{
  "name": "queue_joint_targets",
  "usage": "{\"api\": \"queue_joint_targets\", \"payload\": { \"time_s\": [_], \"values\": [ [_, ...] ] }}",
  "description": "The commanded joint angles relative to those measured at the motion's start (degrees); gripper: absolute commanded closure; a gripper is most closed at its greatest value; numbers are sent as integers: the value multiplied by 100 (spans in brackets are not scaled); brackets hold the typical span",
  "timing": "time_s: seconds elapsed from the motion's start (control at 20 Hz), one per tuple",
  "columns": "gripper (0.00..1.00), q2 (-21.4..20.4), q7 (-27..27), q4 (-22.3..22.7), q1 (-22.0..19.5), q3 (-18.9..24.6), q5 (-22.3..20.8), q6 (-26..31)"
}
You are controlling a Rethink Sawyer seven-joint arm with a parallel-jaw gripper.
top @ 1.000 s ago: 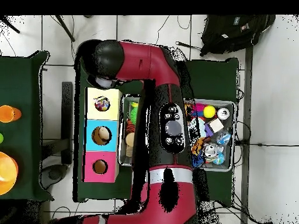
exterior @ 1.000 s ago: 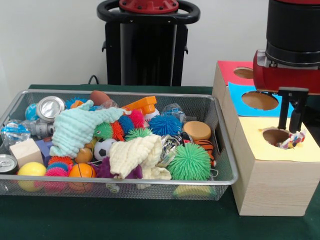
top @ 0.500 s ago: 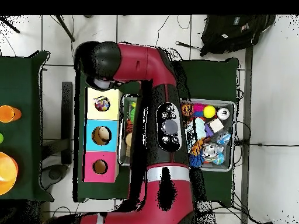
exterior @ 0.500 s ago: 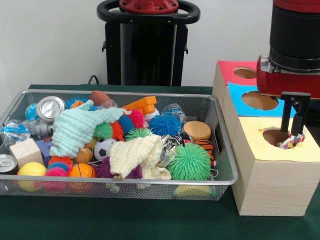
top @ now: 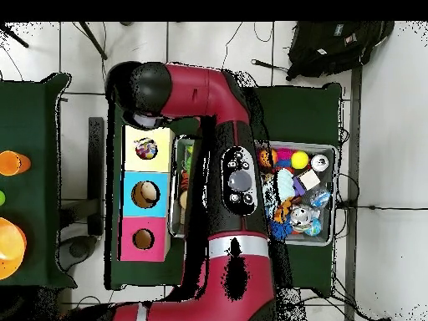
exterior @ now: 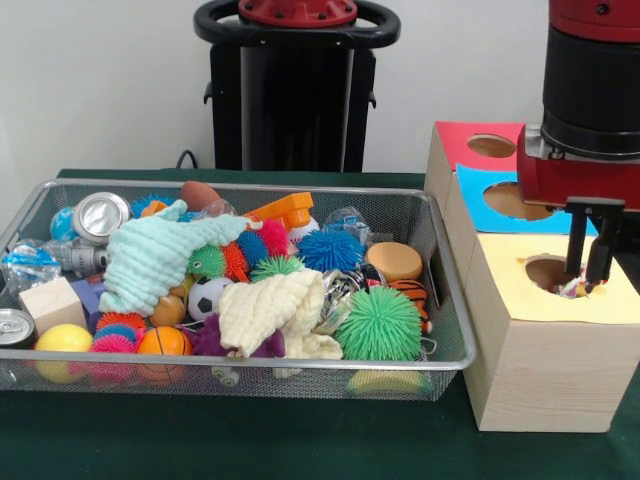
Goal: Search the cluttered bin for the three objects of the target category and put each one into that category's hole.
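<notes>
My gripper (exterior: 590, 284) reaches down into the hole of the yellow-topped box (exterior: 560, 310) at the right. It is shut on a multicoloured rope toy (exterior: 577, 291), of which only a small bit shows at the hole's rim between the tips. In the overhead view the rope toy (top: 146, 150) shows inside the yellow hole. The wire bin (exterior: 300, 368) at the left holds spiky balls, small sports balls, cloths, cans and blocks, among them a large green spiky ball (exterior: 379, 323).
Behind the yellow box stand a blue-topped box (exterior: 505, 200) and a red-topped box (exterior: 462, 140), each with a round hole. The robot arm (top: 238, 180) lies across the wire bin (top: 333, 194) in the overhead view. A green cloth covers the table.
The gripper has come down and a little to the right, lowering the rope toy from above the rim deeper into the yellow hole. The bin's contents have not moved.
</notes>
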Motion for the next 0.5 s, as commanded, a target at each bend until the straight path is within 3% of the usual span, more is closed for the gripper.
{"api": "queue_joint_targets", "payload": {
  "time_s": [0.05, 0.5],
  "values": [
    [100, 257, 288, 652, -19, 387, 3, -499],
    [100, 275, -205, 754, -92, 521, -47, -371]
  ]
}}
